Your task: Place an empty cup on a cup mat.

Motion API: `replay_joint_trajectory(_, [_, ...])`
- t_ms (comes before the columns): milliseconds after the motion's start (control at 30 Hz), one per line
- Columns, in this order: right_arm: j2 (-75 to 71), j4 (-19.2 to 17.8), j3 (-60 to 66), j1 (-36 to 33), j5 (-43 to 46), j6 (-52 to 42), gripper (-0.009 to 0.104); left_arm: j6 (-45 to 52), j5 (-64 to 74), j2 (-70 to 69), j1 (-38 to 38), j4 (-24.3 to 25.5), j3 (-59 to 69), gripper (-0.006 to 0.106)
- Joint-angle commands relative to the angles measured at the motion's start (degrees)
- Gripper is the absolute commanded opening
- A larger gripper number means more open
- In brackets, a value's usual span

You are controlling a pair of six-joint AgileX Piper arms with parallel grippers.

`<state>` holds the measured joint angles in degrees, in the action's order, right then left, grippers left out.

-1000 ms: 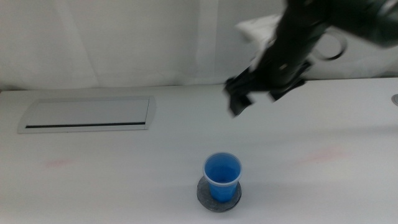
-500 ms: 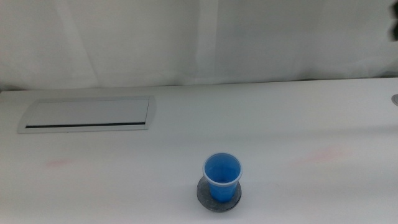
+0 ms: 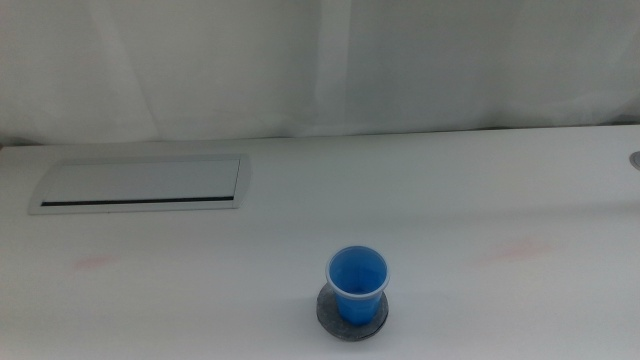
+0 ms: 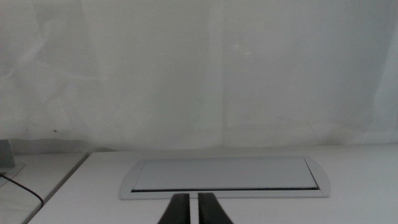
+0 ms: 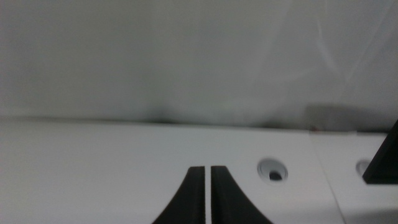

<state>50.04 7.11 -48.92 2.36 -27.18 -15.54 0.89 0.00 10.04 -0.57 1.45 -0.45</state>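
The blue cup (image 3: 357,284) stands upright on the round grey cup mat (image 3: 330,314) near the table's front edge in the middle view. It is empty, blue inside. Neither arm shows in the middle view. My left gripper (image 4: 193,206) is shut and empty, facing the rectangular panel at the back left. My right gripper (image 5: 206,190) is shut and empty, over the table's right end, facing the back wall. The cup and mat are out of both wrist views.
A grey-white rectangular panel with a dark slot (image 3: 140,183) lies flush in the table at the back left; it also shows in the left wrist view (image 4: 224,176). Round holes (image 5: 272,168) sit in the table near the right end. A white curtain backs the table.
The right arm, above the table's back right a second ago, has pulled away out of the middle view. The cup and mat have not moved.
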Motion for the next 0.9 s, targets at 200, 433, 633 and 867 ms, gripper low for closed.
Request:
replay_joint_trajectory(200, [-29.36, 8.07, 17.99, -1.59, 7.66, -0.90, -0.002, -0.23, -0.67, -0.18, -0.13, -0.34, 2.41, -0.003])
replay_joint_trajectory(433, [-39.07, 8.07, 24.86, -1.59, 2.35, 3.66, -0.002, -0.23, -0.67, -0.18, -0.13, -0.34, 2.41, -0.003])
replay_joint_trajectory(633, [-39.29, 6.12, 35.24, -1.59, 12.17, -3.03, -0.002, -0.23, -0.67, -0.18, -0.13, -0.34, 2.41, -0.003])
replay_joint_trajectory(867, [-39.19, 8.46, 47.47, -1.59, 21.56, -2.40, -0.002, -0.23, -0.67, -0.18, -0.13, -0.34, 2.41, -0.003])
